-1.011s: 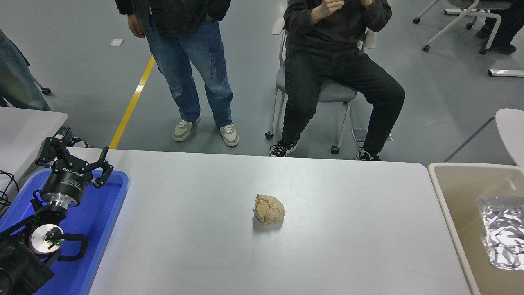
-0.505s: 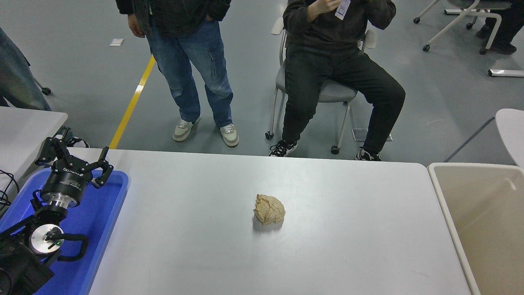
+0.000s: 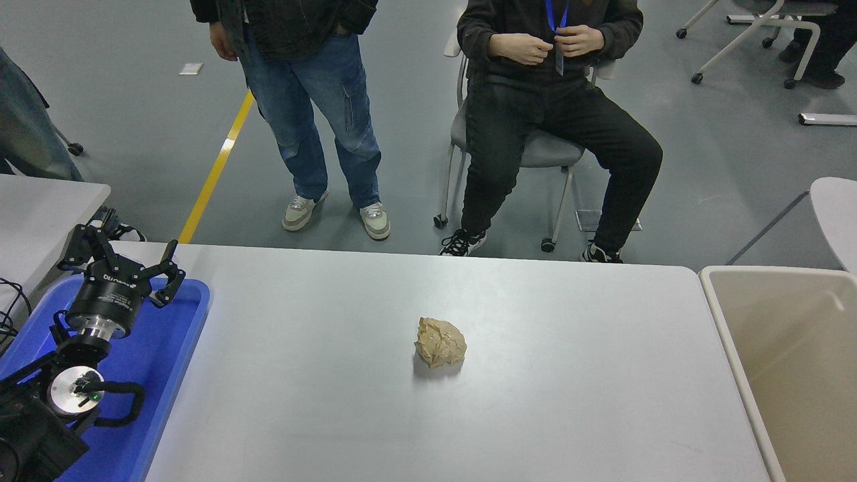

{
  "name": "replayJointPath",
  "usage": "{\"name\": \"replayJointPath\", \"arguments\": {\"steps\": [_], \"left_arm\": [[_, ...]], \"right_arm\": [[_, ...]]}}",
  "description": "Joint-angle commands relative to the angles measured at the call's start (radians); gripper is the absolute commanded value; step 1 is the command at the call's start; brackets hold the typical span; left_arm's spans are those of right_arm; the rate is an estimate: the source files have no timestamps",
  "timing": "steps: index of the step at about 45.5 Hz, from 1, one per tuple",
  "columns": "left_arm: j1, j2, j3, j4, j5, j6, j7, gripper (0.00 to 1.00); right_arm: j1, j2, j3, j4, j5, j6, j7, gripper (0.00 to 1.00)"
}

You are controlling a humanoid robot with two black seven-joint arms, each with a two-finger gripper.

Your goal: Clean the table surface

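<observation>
- Left gripper (image 3: 120, 258): parked at the lower left over the blue tray (image 3: 171, 348), fingers spread wide, nothing held between them.
- Left arm (image 3: 73, 375): extends from the bottom-left corner up to that gripper, above the tray's near half.
- Right arm and gripper: outside the head view.
- Table surface (image 3: 535, 402): the broad white-grey top reaches from beside the gripper across to the right; the blue tray sits on its left end, directly beneath the gripper.
- Crumpled brown paper ball (image 3: 440, 342): lies on the table surface well to the right of the gripper and somewhat nearer the camera, roughly mid-table, untouched by anything.
- Beige bin (image 3: 740, 375): stands at the table's right edge, on the opposite side from the gripper.
- Smaller white table (image 3: 40, 207): just beyond and left of the gripper, with its own separate edge.
- Standing person in blue jeans (image 3: 315, 120): beyond the far edge, ahead and right of the gripper.
- Seated person in black (image 3: 556, 127): on a chair (image 3: 535, 150) further right, both hands at a blue lanyard (image 3: 558, 20).
</observation>
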Motion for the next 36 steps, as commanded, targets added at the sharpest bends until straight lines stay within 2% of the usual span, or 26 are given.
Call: {"name": "replayJointPath", "arguments": {"steps": [1, 10, 18, 28, 36], "left_arm": [[0.000, 0.000, 0.000, 0.000, 0.000, 0.000, 0.000, 1.00], [0.000, 0.000, 0.000, 0.000, 0.000, 0.000, 0.000, 1.00], [0.000, 0.000, 0.000, 0.000, 0.000, 0.000, 0.000, 1.00], [0.000, 0.000, 0.000, 0.000, 0.000, 0.000, 0.000, 1.00], [0.000, 0.000, 0.000, 0.000, 0.000, 0.000, 0.000, 1.00]], "right_arm": [[0.031, -0.033, 0.021, 0.000, 0.147, 0.011, -0.003, 0.99], [0.048, -0.073, 0.043, 0.013, 0.239, 0.051, -0.002, 0.99], [0.076, -0.124, 0.265, 0.074, 0.241, 0.122, -0.005, 0.99], [0.091, -0.144, 0.713, 0.243, 0.239, 0.240, -0.135, 0.98], [0.083, -0.139, 0.946, 0.303, 0.256, 0.298, -0.224, 0.98]]}}
